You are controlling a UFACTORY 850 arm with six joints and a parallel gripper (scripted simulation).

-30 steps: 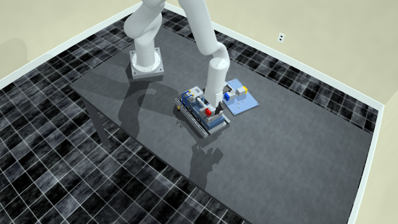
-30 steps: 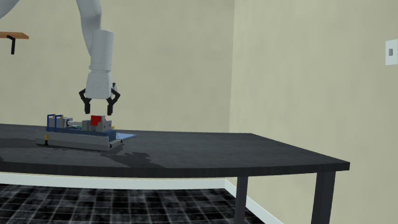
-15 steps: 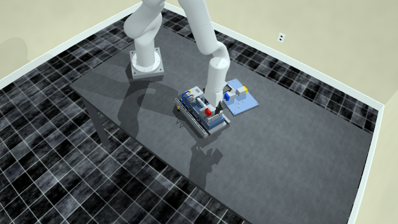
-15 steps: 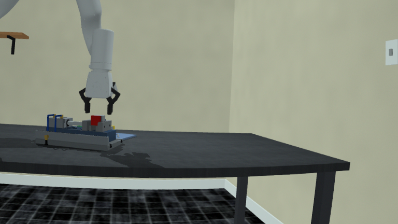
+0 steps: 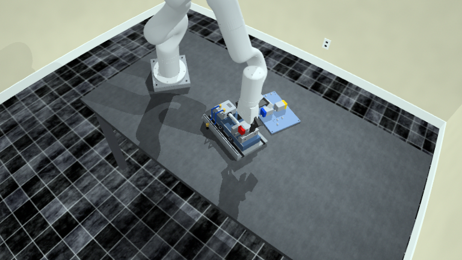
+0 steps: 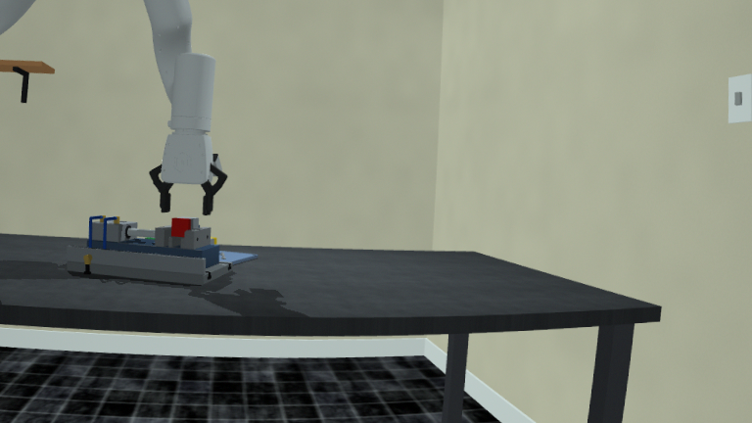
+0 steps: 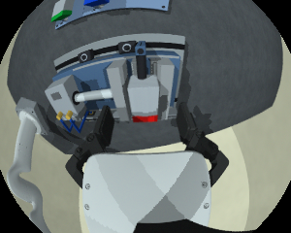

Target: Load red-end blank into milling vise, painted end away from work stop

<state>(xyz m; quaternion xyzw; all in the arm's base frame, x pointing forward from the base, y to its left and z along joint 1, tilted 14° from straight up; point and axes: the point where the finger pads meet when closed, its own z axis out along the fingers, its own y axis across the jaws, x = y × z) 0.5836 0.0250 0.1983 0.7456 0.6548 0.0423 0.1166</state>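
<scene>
The blank with the red end (image 5: 240, 129) lies between the jaws of the milling vise (image 5: 234, 131), red end pointing away from the infeed plate (image 5: 280, 117). It also shows in the side view (image 6: 182, 227) and in the wrist view (image 7: 145, 99). Its top stands above the jaw tops. My gripper (image 6: 186, 210) (image 7: 144, 112) is open and empty, a little above the blank, fingers apart on either side of it. Whether the blank touches the fixed jaw and the work stop I cannot tell.
On the infeed plate lie a blue-ended blank (image 5: 264, 111), a yellow-ended blank (image 5: 281, 105) and, in the wrist view, a green-ended one (image 7: 63, 16). The blue hoses (image 5: 214, 112) stand at the vise's far end. The arm's base (image 5: 169, 73) stands at the table's back.
</scene>
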